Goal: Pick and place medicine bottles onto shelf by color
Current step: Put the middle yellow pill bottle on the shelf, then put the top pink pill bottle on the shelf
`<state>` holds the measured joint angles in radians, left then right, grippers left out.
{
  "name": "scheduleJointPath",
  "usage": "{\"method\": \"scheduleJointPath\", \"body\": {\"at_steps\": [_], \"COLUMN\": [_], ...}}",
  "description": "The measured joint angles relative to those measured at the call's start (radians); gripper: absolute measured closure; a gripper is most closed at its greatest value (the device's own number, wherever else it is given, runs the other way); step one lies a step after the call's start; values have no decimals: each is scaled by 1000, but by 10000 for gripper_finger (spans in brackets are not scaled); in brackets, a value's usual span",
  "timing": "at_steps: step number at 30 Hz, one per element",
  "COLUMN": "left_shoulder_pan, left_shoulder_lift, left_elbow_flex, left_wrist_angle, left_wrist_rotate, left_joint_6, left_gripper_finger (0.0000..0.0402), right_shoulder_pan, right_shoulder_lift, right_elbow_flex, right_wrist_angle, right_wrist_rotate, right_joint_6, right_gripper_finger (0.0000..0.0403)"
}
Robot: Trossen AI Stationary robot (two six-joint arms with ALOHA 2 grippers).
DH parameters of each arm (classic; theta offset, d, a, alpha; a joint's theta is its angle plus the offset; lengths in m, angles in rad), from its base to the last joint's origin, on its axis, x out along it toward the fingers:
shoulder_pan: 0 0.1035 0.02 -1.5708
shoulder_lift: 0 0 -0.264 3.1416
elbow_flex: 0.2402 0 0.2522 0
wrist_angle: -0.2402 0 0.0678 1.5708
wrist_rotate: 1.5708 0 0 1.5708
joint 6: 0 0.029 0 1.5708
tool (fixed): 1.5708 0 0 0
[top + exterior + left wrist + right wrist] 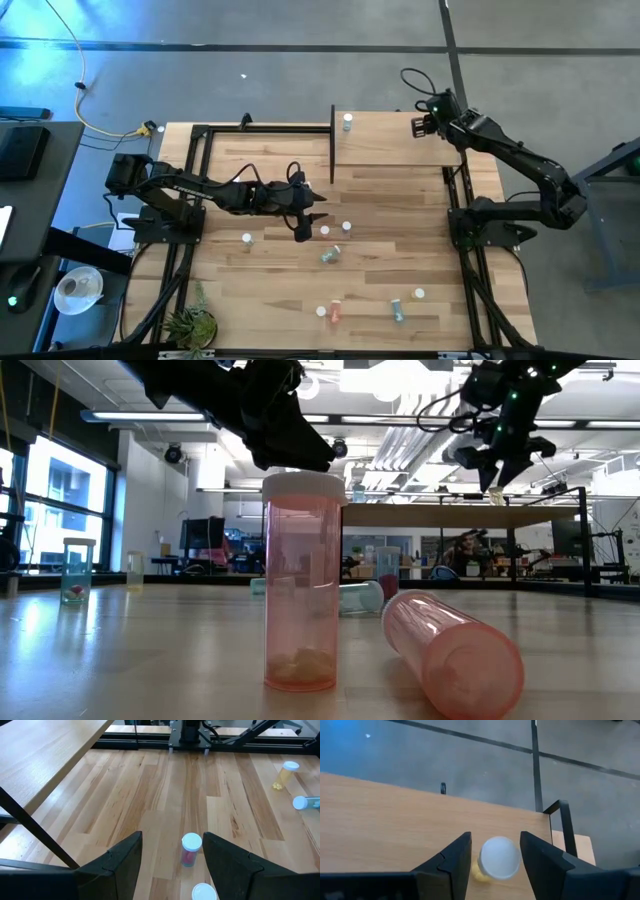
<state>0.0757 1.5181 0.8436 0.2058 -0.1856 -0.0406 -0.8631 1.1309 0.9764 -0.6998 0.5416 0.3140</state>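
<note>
My right gripper (415,126) hangs over the right part of the shelf (395,148), shut on a yellow medicine bottle (498,859) with a white cap. Another bottle (347,122) stands on the shelf's far left corner. My left gripper (303,232) is open above the table's middle and points toward its right edge. A pink bottle (190,849) stands upright on the table just beyond the gap between its fingers, untouched. More bottles stand or lie on the tabletop: a teal one (330,255), a red one (335,312), a blue one (397,310). My right gripper pinches the yellow bottle between its two fingers at the white cap (512,857) and the top of the body. The fingers slant down over the shelf from the table's right side. The bottle is tilted, cap toward the wrist, and in the low view no gap shows between it and the shelf.
The shelf's black posts (332,140) rise beside my left gripper. A yellow bottle (284,774) stands and a blue one (306,802) lies farther right on the table. A small plant (190,325) sits at the near left corner. Bare shelf wood (395,810) spreads left of the held bottle.
</note>
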Motion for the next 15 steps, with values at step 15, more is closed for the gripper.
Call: {"method": "scheduleJointPath", "body": {"at_steps": [15], "left_shoulder_pan": [1], "left_shoulder_lift": [0], "left_elbow_flex": [0], "left_wrist_angle": [-34], "left_wrist_rotate": [33], "left_joint_6": [16], "left_gripper_finger": [202], "right_shoulder_pan": [69], "right_shoulder_lift": [-112], "right_elbow_flex": [33], "right_wrist_angle": [27], "right_wrist_rotate": [-52], "right_joint_6": [-131], "right_gripper_finger": [242]}}
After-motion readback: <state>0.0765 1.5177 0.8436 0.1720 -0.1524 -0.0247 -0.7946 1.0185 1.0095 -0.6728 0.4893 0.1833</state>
